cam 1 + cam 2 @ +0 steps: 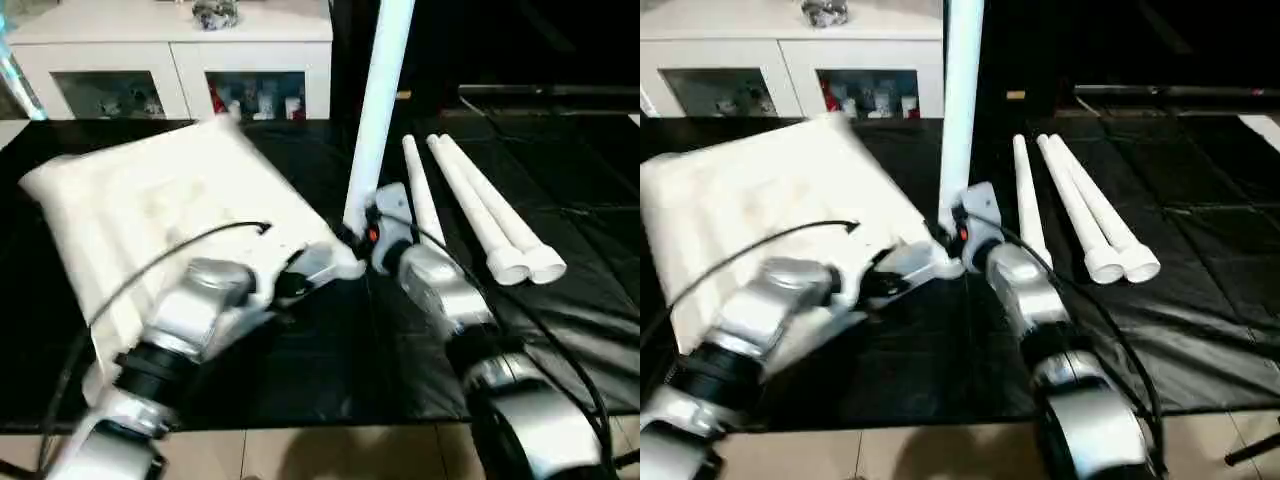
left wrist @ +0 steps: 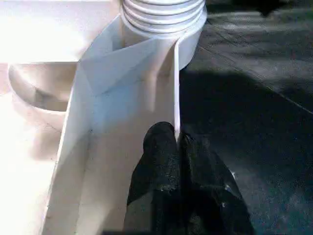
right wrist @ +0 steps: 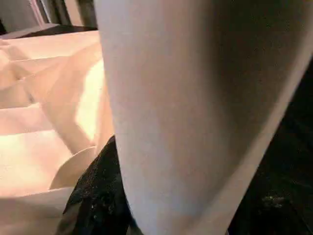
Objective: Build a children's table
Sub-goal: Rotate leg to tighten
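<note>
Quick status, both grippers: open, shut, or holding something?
Left gripper: shut, pinching a thin rib on the tabletop underside.
Right gripper: closed around the upright leg at the corner socket.

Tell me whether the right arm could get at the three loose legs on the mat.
Probably not yet: the right claw is shut on the upright leg. The three loose legs lie just beside that arm with bare black mat between, so once it lets go, likely yes.
</note>
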Robot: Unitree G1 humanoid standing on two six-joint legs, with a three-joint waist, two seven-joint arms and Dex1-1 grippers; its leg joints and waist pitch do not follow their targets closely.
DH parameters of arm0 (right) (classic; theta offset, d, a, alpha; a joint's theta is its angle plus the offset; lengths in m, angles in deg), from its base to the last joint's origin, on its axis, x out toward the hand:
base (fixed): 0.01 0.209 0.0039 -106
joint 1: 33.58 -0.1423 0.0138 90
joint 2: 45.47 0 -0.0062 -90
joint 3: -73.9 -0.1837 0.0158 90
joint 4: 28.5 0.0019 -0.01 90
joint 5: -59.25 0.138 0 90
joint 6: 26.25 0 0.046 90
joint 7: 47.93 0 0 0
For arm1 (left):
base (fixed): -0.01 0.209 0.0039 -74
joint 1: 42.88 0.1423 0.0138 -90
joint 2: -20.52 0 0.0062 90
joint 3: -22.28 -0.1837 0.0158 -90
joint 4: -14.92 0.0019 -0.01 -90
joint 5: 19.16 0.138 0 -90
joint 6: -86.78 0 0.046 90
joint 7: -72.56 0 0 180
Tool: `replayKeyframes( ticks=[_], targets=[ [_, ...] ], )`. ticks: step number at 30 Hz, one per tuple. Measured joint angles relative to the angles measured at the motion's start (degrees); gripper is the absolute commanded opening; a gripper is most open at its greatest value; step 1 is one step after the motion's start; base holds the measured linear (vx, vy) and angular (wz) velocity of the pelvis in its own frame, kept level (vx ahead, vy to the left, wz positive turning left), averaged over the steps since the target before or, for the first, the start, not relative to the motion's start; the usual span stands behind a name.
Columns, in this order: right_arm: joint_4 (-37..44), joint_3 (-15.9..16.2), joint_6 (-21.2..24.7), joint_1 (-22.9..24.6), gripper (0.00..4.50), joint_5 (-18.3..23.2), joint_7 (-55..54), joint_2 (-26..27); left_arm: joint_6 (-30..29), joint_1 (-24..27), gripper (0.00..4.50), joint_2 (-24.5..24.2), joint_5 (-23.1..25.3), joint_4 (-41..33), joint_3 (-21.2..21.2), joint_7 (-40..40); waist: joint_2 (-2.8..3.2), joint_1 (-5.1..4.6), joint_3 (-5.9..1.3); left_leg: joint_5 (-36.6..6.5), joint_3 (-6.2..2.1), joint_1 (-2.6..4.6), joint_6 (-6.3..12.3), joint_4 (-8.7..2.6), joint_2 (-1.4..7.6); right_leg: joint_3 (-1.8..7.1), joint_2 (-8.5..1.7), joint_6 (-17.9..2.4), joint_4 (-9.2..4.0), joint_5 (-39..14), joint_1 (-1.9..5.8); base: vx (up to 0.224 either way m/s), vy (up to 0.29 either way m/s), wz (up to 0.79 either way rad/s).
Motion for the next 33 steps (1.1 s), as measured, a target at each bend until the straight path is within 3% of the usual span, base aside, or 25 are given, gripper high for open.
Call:
replayKeyframes(
  ticks=[9,10,18,24,33],
  targets=[
    [-2.4,-0.4,-0.6,-1.2,1.94,-0.7,-0.1,0.4,0.3,-0.5,0.0,-0.1,0.4,1.0,-0.3,-1.8,-0.06,0.17,-0.02,0.0,0.0,0.04,-0.01,0.07,0.08,-0.09,0.01,0.0,0.0,0.0,0.05,0.0,0.0,0.0],
    [-2.5,-0.5,-0.7,-1.2,2.29,-0.7,-0.1,0.4,0.4,-0.5,0.0,-0.1,0.4,1.0,-0.4,-1.8,-0.06,0.15,-0.02,0.0,0.0,0.04,-0.02,0.06,0.07,-0.08,0.01,0.0,0.0,0.0,0.05,0.0,0.0,0.0],
    [-3.6,-1.6,-2.8,0.1,3.07,-0.4,0.9,0.5,4.9,-0.7,0.0,-1.5,0.2,2.9,-1.3,-0.8,-0.05,0.51,-0.01,0.0,0.0,-0.02,-0.02,-0.01,0.08,-0.1,0.02,0.0,-0.01,0.0,-0.02,0.0,0.0,0.0],
    [-0.8,-2.3,-3.8,5.7,3.6,0.8,6.4,-1.3,8.4,-2.0,0.0,-2.6,0.2,5.3,-2.1,1.1,0.13,1.26,0.1,0.0,0.01,-0.32,-0.02,-0.01,0.08,-0.11,0.01,0.0,-0.03,0.0,-0.27,0.0,0.0,0.0],
    [8.9,-0.7,-2.0,14.3,4.3,2.4,16.9,-5.9,14.9,-3.4,0.0,-4.8,0.3,9.0,-3.1,4.5,0.67,1.59,0.43,0.0,0.01,-0.58,0.0,0.05,0.15,-0.26,0.01,0.0,-0.03,0.0,-0.47,0.0,0.0,0.0]
  ],
)
